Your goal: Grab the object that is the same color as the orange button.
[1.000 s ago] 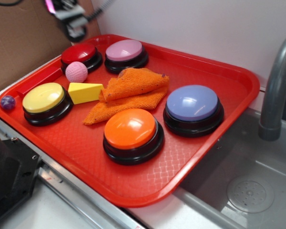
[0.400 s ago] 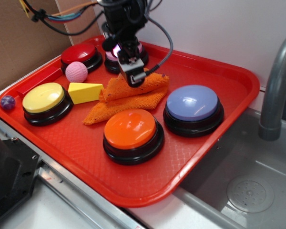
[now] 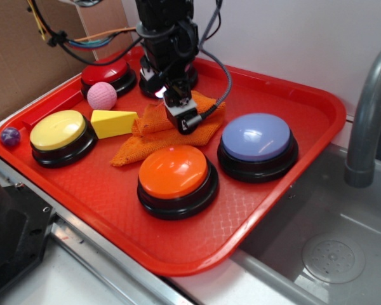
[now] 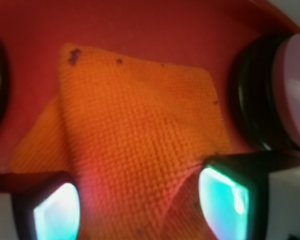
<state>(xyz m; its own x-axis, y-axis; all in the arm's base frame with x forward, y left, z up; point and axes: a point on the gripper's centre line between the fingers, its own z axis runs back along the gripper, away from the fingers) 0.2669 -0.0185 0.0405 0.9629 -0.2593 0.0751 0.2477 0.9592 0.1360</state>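
Note:
The orange terry cloth [image 3: 153, 130] lies rumpled and folded in the middle of the red tray [image 3: 292, 184], behind the orange dome button [image 3: 174, 171]. My gripper [image 3: 184, 121] is down on the cloth's raised fold. In the wrist view the cloth [image 4: 140, 135] fills the middle of the frame and my gripper [image 4: 140, 207] is open, one finger [image 4: 55, 210] at each side of the fold, with cloth between them. The jaws stand wide apart and have not closed on it.
On the tray also stand a blue-purple button [image 3: 257, 143], a yellow button [image 3: 58, 135], a red button [image 3: 105, 73], and a pink button [image 4: 290, 95] behind the arm. A yellow wedge [image 3: 112, 122], pink ball [image 3: 101, 95] and small purple ball [image 3: 10, 136] lie left. A sink with faucet [image 3: 368, 114] is right.
My gripper came in from the upper left, then dropped lower and a little forward onto the cloth's fold. The cloth has hardly moved.

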